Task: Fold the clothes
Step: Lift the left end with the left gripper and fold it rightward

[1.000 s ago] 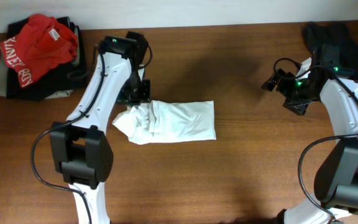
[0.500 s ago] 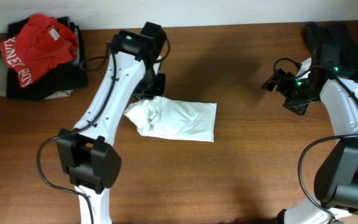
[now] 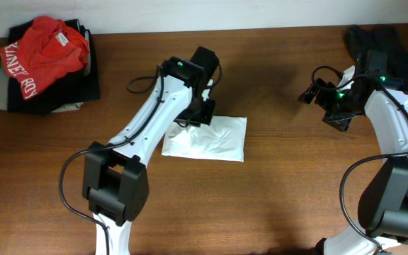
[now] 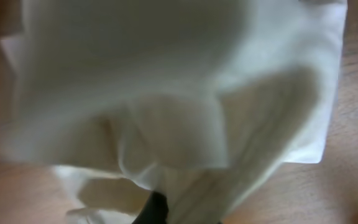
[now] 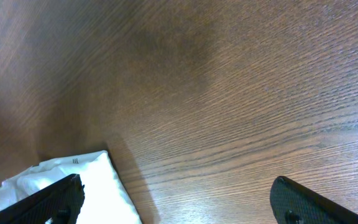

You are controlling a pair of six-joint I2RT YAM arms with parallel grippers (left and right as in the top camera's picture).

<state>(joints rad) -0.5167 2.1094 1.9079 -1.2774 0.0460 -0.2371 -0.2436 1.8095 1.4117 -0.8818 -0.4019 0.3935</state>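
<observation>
Far out at ten o'clock on the table sits the red shirt atop a dark pile, not our business; moving in, the left gripper is raised above the table, closed on the eleven o'clock corner of the white T-shirt, which lies as a compact rectangle near the table's centre; from the left wrist, cloth drapes across the whole lens and gathers toward one dark fingertip, so the fingers look pinched on a fold, though most of them is hidden; my call: carry that layer low toward three o'clock, match edge to edge, then release without dragging; out at two o'clock the right gripper hovers well apart, fingers spread wide and empty; beyond it, a dark garment at one o'clock.
</observation>
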